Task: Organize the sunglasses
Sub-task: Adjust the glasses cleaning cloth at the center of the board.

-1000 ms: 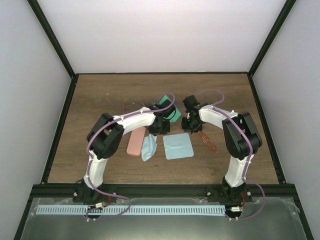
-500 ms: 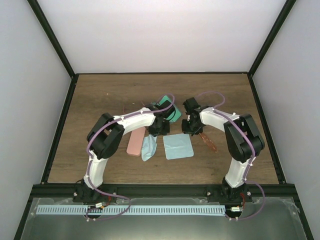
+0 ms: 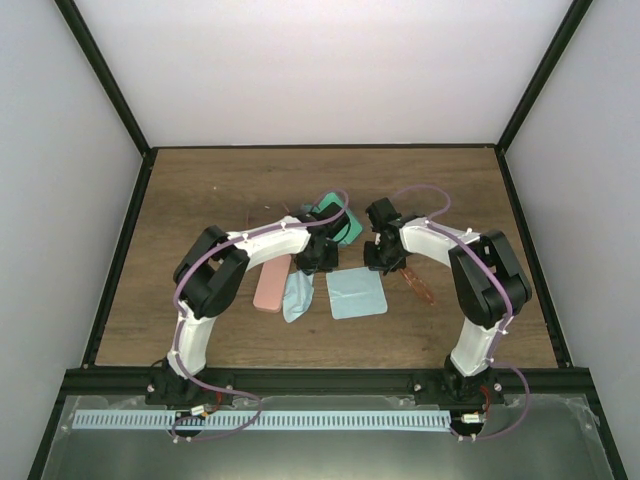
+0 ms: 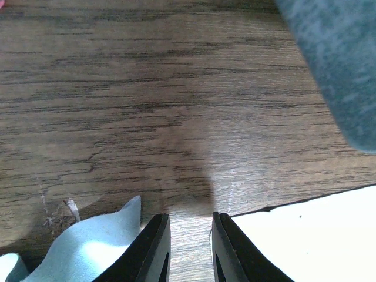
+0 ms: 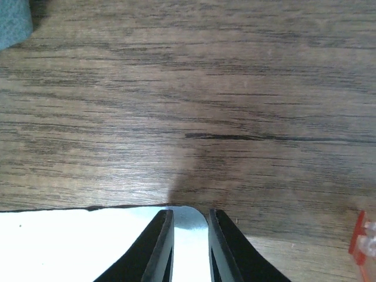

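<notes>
left fingers [image 4: 155, 249]: narrowly parted, empty, over bare desk [image 4: 176, 88] | right fingers [image 5: 161, 247]: narrowly parted, empty, above cloth [image 5: 70, 241] corner | sunglasses [image 5: 364, 241]: on desk nearby

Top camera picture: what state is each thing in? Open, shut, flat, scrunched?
pink case, shut, lying flat.
teal case, half hidden by the left arm; open or shut unclear.
crumpled cloth, scrunched up.
flat cloth, spread flat.
orange-red sunglasses, on the table, outside any case.
left gripper, jaws slightly apart, empty.
right gripper, jaws slightly apart at the flat cloth's corner.
</notes>
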